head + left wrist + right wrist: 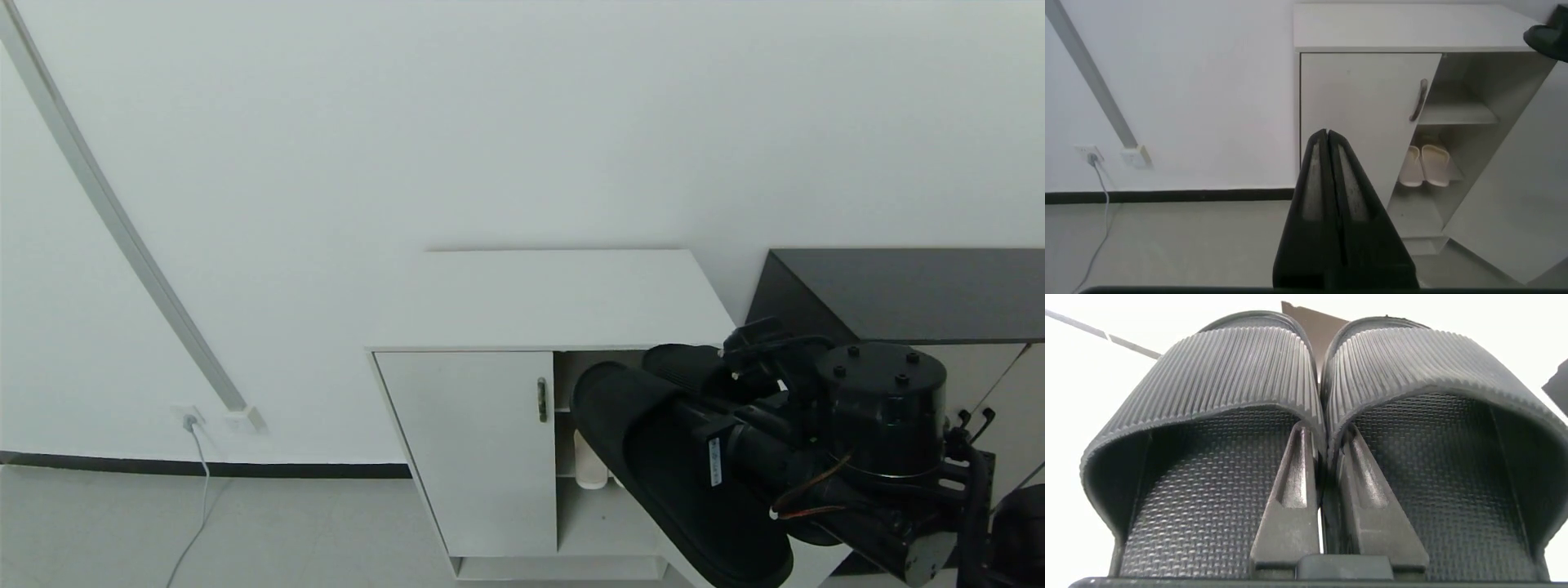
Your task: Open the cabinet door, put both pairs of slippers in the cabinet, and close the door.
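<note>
Right claw [1325, 434] is clamped on the black slippers [669, 457]. Its fingers [1290, 498] pinch the two inner side walls together, so one grip carries the pair. The toes point at the cabinet [555, 302] and the soles are tilted down, probably so the pair can slide in toe-first.

The pair hangs in the air just in front of the open right half, not yet inside.

Left claw [1327, 135] has its fingers pressed together with nothing between them. It sits low and well back from the cabinet, likely parked out of the way.

The right door [1511, 188] is swung wide open. The left door [469, 449] is shut, with its handle [541, 400] at the centre edge.

Inside, the white slippers [1429, 166] sit side by side on the middle shelf, toes inward. So one pair is stowed and one is in hand. The upper shelf [1458, 114] looks like the target for the black pair.

Remaining, as I judge it: insert, release, close the door.
</note>
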`<state>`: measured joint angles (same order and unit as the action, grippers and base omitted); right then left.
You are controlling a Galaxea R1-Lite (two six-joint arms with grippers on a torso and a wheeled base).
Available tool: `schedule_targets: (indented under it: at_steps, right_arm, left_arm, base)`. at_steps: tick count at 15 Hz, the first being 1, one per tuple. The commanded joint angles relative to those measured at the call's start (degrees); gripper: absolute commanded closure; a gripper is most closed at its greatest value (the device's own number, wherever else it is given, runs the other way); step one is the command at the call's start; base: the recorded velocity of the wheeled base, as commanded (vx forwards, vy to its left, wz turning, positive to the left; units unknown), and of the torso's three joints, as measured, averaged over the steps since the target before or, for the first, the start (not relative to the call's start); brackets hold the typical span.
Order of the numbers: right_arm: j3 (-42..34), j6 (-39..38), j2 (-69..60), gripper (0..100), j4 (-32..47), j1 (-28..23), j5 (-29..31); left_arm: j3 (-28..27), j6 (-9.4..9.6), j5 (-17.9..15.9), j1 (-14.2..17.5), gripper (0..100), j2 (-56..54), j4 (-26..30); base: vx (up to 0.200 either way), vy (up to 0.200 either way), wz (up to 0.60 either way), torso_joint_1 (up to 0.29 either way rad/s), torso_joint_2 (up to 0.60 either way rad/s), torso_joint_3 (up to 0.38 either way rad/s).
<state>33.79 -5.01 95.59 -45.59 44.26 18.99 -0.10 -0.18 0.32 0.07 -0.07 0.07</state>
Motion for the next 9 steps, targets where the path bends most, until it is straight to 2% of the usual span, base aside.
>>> schedule_targets:
  at_steps: [1, 9]
  right_arm:
    - [0.0, 0.0, 0.0, 100, 0.0, 0.0, 0.0]
    - [-0.1, 0.0, 0.1, 100, 0.0, 0.3, 0.0]
  left_arm:
    - [0.0, -0.08, 0.0, 0.0, 100, 0.1, 0.0]
    - [0.0, -0.08, 0.0, 0.0, 100, 0.1, 0.0]
  base:
    - [0.000, 0.000, 0.00, -0.149, 0.35, 0.198]
    - [0.000, 0.000, 0.00, -0.167, 0.39, 0.215]
